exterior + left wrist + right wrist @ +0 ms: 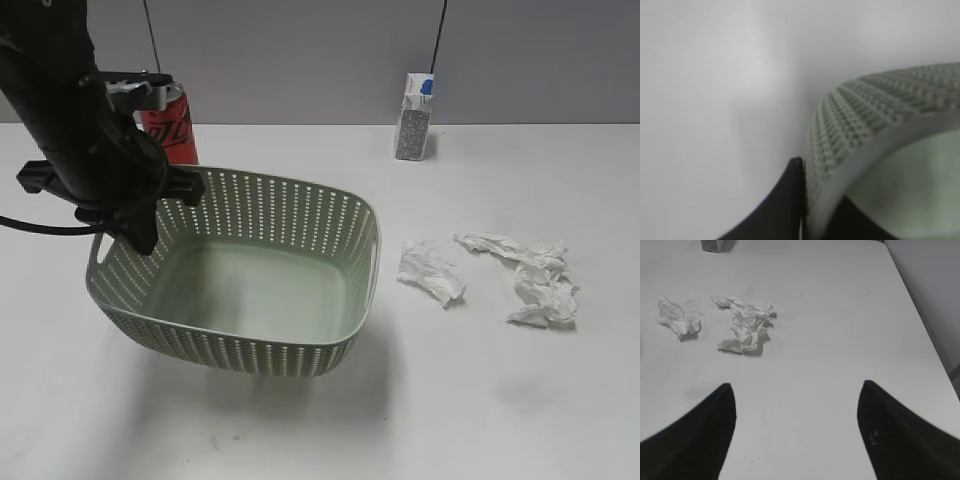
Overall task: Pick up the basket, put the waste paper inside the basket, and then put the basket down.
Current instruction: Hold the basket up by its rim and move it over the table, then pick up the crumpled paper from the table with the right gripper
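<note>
On the left side of the table, the left gripper has its jaws pinched on the near-left rim of the basket, and the basket looks lifted: its left end rides higher than its right, and a shadow lies on the table under it. From the left wrist view you get the slotted wall of the basket wedged right against a dark finger, so that grip is on the rim itself. Inside, the basket shows only its bare bottom, no paper in it yet. Over to the right, the waste paper sits on the table in crumpled white pieces, one lump nearer the basket and a longer tangle beyond it, all well apart from the basket's wall. The right gripper hovers with its fingers spread wide and nothing between them, the paper ahead of it and to its left. So my read: picking up the basket is done, and loading is the step in hand. Next, the right gripper needs to travel forward and left, drop onto a piece, close softly on that flimsy tissue, then carry it over the raised rim. Behind, a red can and a small carton stand clear of the action.
</note>
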